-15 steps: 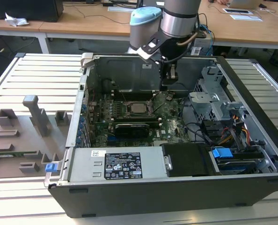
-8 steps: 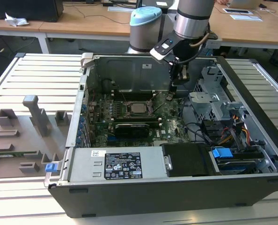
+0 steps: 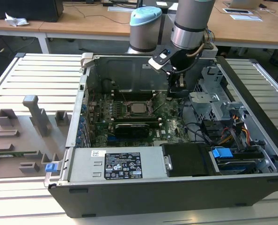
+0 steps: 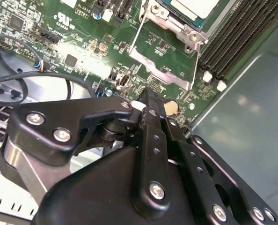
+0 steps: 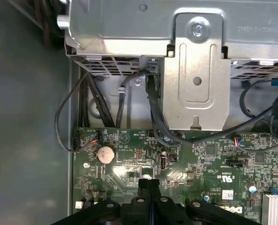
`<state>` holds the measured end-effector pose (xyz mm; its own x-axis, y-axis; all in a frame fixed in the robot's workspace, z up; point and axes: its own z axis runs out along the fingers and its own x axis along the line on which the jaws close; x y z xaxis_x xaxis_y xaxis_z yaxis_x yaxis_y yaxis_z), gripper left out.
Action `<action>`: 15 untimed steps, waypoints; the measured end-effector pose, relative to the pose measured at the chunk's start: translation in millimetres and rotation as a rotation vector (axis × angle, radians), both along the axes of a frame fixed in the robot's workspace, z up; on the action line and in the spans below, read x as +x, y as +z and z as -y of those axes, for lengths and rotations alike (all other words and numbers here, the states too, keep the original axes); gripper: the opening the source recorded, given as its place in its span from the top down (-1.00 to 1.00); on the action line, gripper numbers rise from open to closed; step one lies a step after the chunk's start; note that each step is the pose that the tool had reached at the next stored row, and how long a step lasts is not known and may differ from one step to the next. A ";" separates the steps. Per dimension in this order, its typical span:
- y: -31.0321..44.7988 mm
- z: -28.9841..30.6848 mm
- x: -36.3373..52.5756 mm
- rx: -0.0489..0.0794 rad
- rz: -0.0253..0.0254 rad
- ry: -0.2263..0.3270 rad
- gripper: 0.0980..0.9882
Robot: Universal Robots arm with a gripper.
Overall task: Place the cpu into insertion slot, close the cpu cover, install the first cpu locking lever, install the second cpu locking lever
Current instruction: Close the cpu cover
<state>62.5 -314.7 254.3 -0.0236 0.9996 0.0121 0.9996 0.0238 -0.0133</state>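
Nearest the exterior camera I've got the front wall of the open computer case (image 3: 143, 197), with the power supply (image 3: 122, 164) just behind it. Past that is the green circuit board (image 3: 171, 126), and the cpu (image 3: 139, 108) sits in the insertion slot (image 3: 128, 111) around the middle of it, silvery top facing up. In the second wrist view the silver frame of the cpu cover (image 4: 176, 28) seems to stand open, swung up off the chip, with a thin wire lever (image 4: 135, 35) running alongside. I can't tell if anything is latched. The gripper (image 3: 176, 90) hangs just to the exterior view's right of the socket, apart from it. In both wrist views the black fingers (image 5: 144, 187) are pressed tight together with nothing between them, tips over the board close to the coin cell battery (image 5: 105, 153). Beyond that there's the metal drive cage (image 5: 200, 70) with black cables (image 5: 153, 108) tucked under it, and way at the back some wooden desks (image 3: 251, 28).
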 end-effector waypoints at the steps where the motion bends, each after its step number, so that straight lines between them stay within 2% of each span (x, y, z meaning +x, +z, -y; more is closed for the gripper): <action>1: -2.9 0.0 -0.4 0.000 0.0000 0.000 0.98; 3: -5.7 -0.1 -5.0 0.000 0.0000 0.000 0.98; 6: -5.8 0.0 -13.2 0.000 0.0001 0.000 0.98; 15: -5.8 0.0 -26.6 0.000 0.0001 0.000 0.98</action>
<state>35.9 -314.7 248.5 -0.0237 0.9996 0.0120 0.9996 0.0238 -0.0132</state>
